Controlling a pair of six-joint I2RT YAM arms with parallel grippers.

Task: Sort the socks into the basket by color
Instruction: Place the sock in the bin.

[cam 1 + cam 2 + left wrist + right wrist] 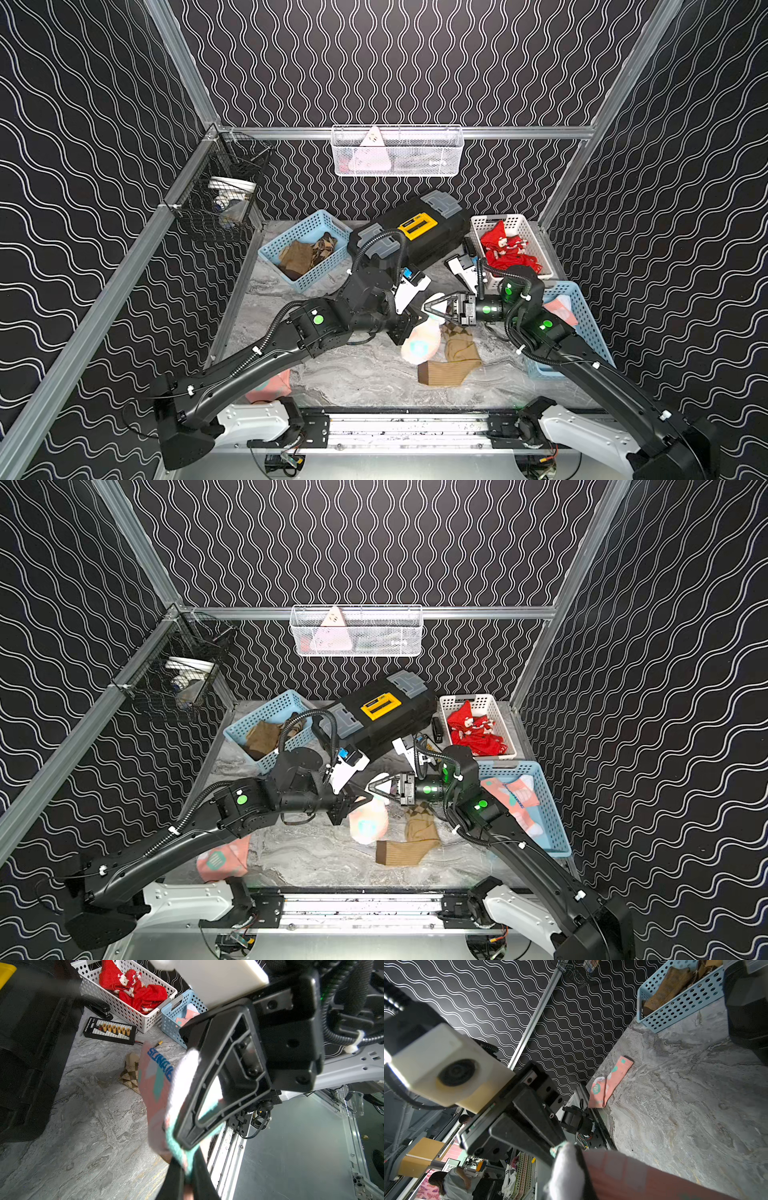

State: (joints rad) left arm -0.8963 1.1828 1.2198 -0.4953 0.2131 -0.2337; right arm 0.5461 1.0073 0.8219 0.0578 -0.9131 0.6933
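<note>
When viewed from above, found pink sock (422, 338) hanging limp over the middle of the table (365, 386). Held at teal end by left gripper (368, 800), with fingers (173, 1180) pinched shut on fabric; held at white part by right gripper (372, 789), likewise clamped. Judged light, soft, stretchy, unbreakable, prone to slipping from thin grips. Recommended taking a bunched fold near either end, never one layer.

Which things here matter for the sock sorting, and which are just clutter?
Job: held pink sock, loose pink sock, loose tan socks, tan-sock basket, red-sock basket, pink-sock basket.
Clutter: toolbox, stapler, connector board, white wall basket, black wall basket.
</note>
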